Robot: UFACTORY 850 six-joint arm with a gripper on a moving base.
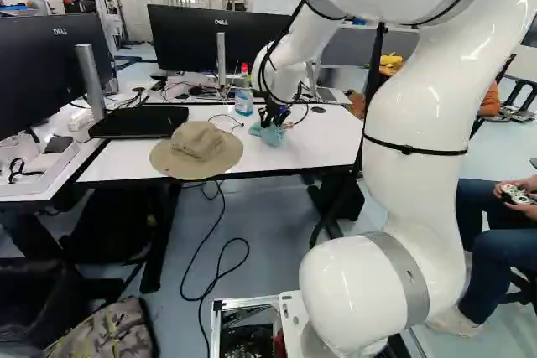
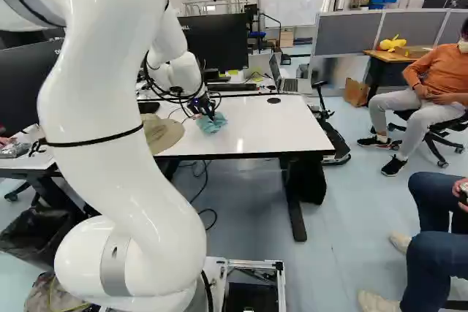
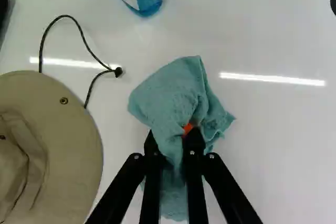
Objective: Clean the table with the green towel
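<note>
1. Nearest, a black cable (image 1: 201, 291) loops over the floor, running in under the counter (image 2: 281, 133) past its near edge.
2. A tan hat (image 1: 197, 148) sits on the left part of the counter, its brim reaching the near edge; its cord (image 3: 86, 43) trails toward the towel.
3. The green towel (image 3: 170, 95) lies bunched on the counter, right of the hat and in from the near edge. A wide open stretch of white top runs from it to the right edge and the near right corner.
4. The hand (image 2: 209, 113) is grasping the towel, cloth pinched between its two fingers.
5. A flat black slab (image 1: 138, 121) lies over the left edge, beyond the hat.
6. A blue bottle (image 1: 244, 102) stands past the towel, toward the far edge.
7. A round black cap (image 2: 273, 100) is set in the top near the far edge, right of the towel.
8. Beyond that edge are a monitor (image 1: 197, 39) and an open laptop (image 2: 289, 84).
</note>
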